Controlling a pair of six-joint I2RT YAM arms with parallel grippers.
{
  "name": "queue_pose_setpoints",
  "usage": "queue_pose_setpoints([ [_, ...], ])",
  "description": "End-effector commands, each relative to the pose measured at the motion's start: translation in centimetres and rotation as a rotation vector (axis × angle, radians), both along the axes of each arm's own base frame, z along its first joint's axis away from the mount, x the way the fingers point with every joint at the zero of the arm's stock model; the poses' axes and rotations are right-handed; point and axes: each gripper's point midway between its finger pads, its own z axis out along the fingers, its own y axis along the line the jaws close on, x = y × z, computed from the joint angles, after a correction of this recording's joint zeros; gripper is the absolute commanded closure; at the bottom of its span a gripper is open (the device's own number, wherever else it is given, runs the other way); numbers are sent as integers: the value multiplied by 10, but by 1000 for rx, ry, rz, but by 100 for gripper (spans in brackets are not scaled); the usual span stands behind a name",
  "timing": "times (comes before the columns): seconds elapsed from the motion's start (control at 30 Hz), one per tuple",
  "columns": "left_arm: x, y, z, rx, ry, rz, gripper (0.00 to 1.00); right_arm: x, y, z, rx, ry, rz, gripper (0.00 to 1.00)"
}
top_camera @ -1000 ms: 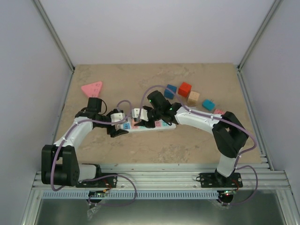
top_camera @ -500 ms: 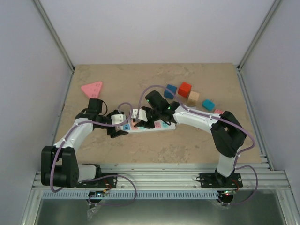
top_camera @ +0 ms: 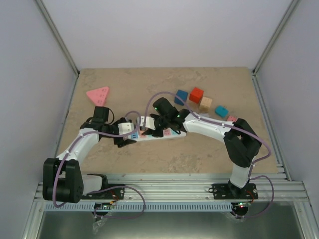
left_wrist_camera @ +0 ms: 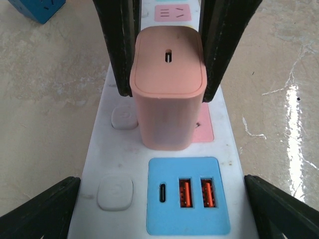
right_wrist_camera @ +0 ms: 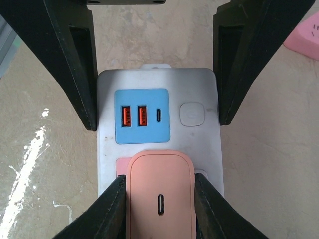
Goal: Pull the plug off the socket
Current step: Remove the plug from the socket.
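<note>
As right gripper (right_wrist_camera: 158, 185) clamps plug (right_wrist_camera: 159, 209), socket (right_wrist_camera: 199, 84) beneath

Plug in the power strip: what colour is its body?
Salmon-pink plug, standing in the white socket; best in the left wrist view.

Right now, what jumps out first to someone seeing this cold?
The salmon plug stands on the white power strip at mid-table, with the right gripper clamped on its sides. The left gripper brackets the strip's end by the blue USB panel, fingers against its edges. Further back, loose coloured blocks sit at the right and a pink triangular block at the left.
</note>
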Motion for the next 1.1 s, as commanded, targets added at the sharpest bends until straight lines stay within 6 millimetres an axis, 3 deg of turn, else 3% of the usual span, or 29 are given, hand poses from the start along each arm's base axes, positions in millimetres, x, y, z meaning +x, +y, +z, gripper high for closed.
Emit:
queue_pose_setpoints([
  [0.0, 3, -9, 17, -61, -55, -21, 100, 7, 11, 9, 49, -7, -43, 89],
  [0.3, 2, -9, 15, -57, -52, -21, 100, 4, 8, 4, 41, 0, -26, 89],
  [0.47, -2, -9, 13, -55, -40, -41, 100, -20, 0, -4, 13, 5, 138, 87],
  [0.73, -5, -10, 13, -56, -34, -57, 100, -33, -7, -3, 26, 15, 212, 87],
  [1.07, 2, -7, 9, -44, -40, -16, 100, -15, -3, 10, 39, 18, 109, 92],
])
